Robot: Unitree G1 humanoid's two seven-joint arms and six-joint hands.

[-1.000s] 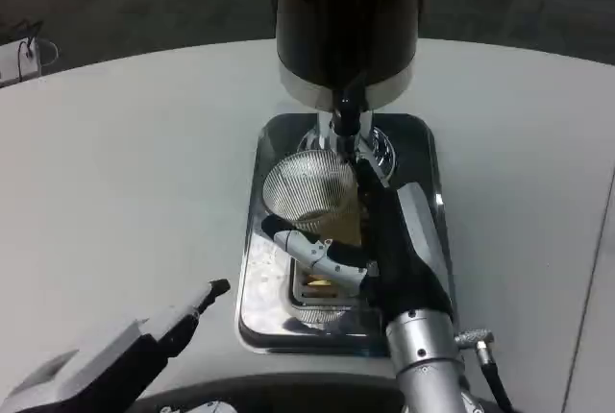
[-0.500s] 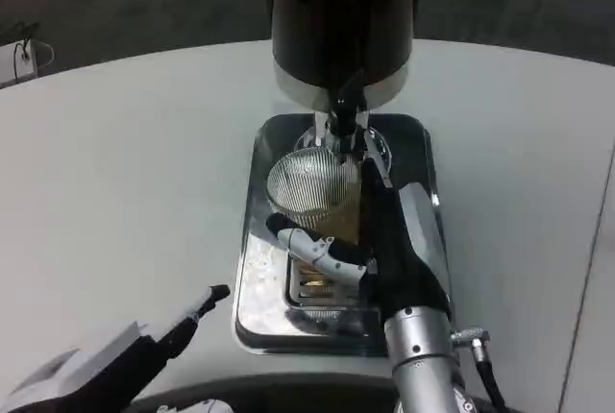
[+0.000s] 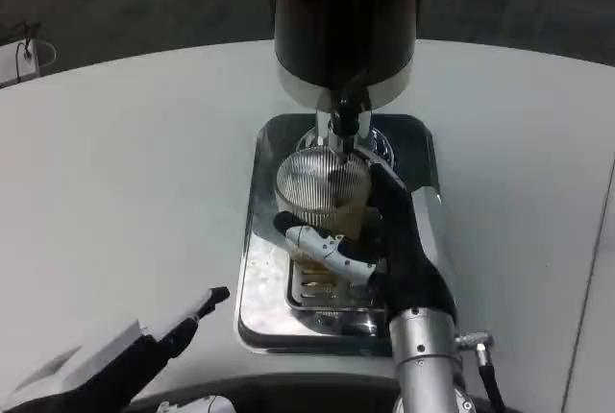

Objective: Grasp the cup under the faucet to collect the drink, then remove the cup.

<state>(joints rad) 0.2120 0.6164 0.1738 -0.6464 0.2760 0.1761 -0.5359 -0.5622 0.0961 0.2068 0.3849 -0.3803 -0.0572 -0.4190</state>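
Still at the spout now: the fingers of the right hand are wrapped around the ribbed cup, and they have barely moved it, so its mouth sits almost directly beneath the faucet. A second ago it stood slightly further toward the tray's left side. The collecting step has already begun; I'd judge the cup well placed, though from this angle I can't be sure the spout is centred over the opening.

Its long axis runs roughly upright, mouth pointing up at the dispenser, perhaps tipped slightly toward me. It stays over the shiny drip tray, at the middle of the desk.

Down by the desk's near edge, the left hand waits, holding nothing, fingers loosely extended.
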